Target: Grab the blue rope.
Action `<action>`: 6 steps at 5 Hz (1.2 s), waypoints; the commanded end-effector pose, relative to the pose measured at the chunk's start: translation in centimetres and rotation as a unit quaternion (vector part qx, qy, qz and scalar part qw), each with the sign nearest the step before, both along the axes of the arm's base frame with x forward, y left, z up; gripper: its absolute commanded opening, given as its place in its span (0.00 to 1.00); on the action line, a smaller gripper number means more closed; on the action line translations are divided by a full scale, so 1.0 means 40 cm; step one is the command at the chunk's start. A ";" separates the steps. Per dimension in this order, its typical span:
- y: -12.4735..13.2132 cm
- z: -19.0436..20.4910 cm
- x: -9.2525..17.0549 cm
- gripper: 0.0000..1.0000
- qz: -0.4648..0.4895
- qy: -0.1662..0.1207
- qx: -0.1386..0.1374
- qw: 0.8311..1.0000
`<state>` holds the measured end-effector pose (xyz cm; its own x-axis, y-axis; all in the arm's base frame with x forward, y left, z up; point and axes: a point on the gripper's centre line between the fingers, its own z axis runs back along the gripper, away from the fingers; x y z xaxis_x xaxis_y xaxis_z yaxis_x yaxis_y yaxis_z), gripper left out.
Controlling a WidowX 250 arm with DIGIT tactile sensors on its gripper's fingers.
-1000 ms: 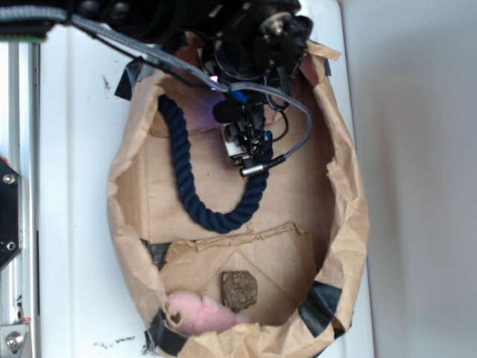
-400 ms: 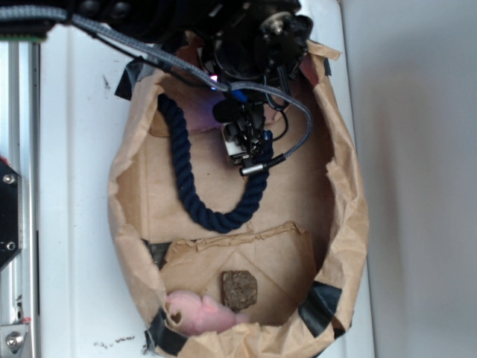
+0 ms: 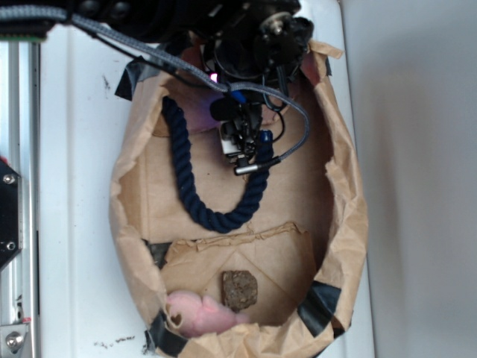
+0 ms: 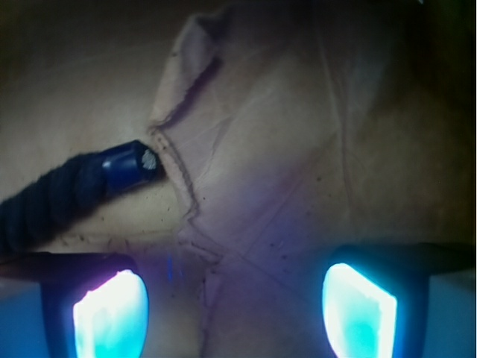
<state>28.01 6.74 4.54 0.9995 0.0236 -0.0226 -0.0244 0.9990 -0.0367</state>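
Blue rope (image 3: 195, 195), thick dark navy twisted strands, lies in a U shape on the brown paper floor, upper centre of the exterior frame; one arm runs up the left side toward the top, the other rises on the right and ends under the arm hardware. Wrist view: brighter blue capped end (image 4: 133, 165) at mid left, pointing right, resting on the paper beside a raised crease.

Black robot gripper (image 4: 235, 309) hangs above the paper, jaws spread wide, nothing between them. Its two fingertips (image 4: 110, 313) glow cyan along the bottom edge of the wrist frame; the cap sits up-frame of the left one, apart from it. In the exterior view the gripper (image 3: 242, 145) is at upper centre, just beside the rope's right arm; contact can't be judged from there.

Grey braided cable (image 3: 298, 130) loops off the black arm body (image 3: 253, 41) at the top. Surface is a crumpled brown paper bag liner (image 3: 350, 224) with raised sides forming an oval basin, patched with black tape (image 3: 320, 307) at lower right, lower left and upper left. A folded paper flap crosses the lower centre. Below it, a brown rough-textured square block (image 3: 239, 289), and a pink soft lump (image 3: 197, 313) at bottom left of the basin, touching the block. The bag sits on a white tabletop (image 3: 74, 186); metal rail (image 3: 19, 224) down the left edge, pale grey wall area at right.
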 end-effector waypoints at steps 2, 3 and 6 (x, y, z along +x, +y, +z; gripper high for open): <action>-0.074 0.105 -0.012 1.00 -0.327 -0.045 0.039 0.943; -0.060 0.098 -0.021 1.00 -0.382 -0.062 0.049 0.921; -0.030 0.067 -0.035 1.00 -0.474 -0.098 -0.005 0.875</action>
<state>26.81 4.61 6.28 0.5785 -0.8038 0.1384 0.8117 0.5840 -0.0009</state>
